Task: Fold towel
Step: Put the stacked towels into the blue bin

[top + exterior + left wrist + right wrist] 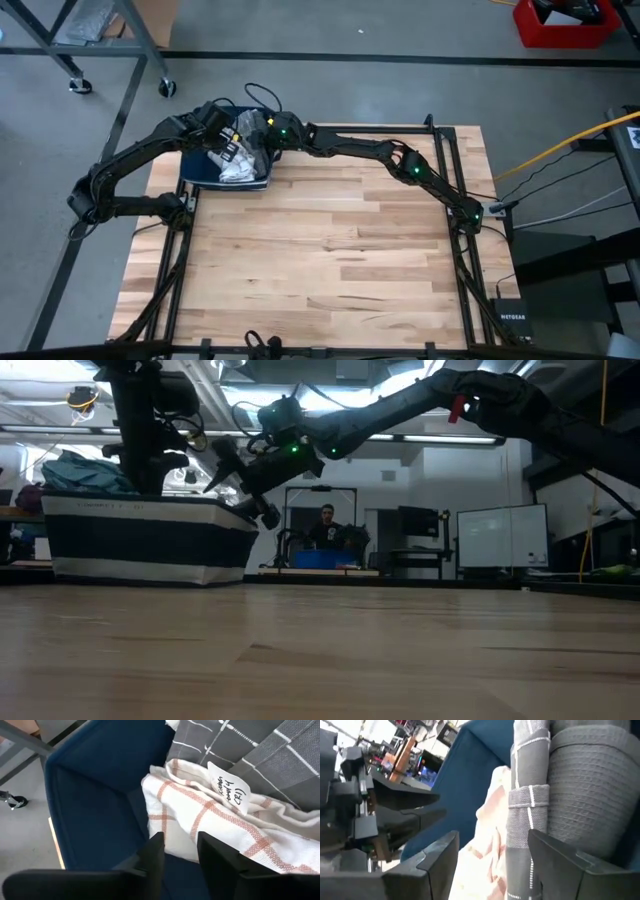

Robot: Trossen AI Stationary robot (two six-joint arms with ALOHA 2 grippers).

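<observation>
The counter (330, 250) is pale butcher-block wood on a black frame, standing on grey floor with a red bin (565, 22) at the far right; beyond it is a workshop where a seated person (327, 525) faces the scene. A blue basket (200, 165) at the far left corner holds the white towel (200, 820) with orange checks, its tag (229, 791) handwritten but illegible, beside grey towels (580, 795). The left claw (177, 852) is part-open over the white towel, gripping nothing; the right claw (492, 855) is released astride a grey roll; a box (510, 322) reads NETGEAR.
</observation>
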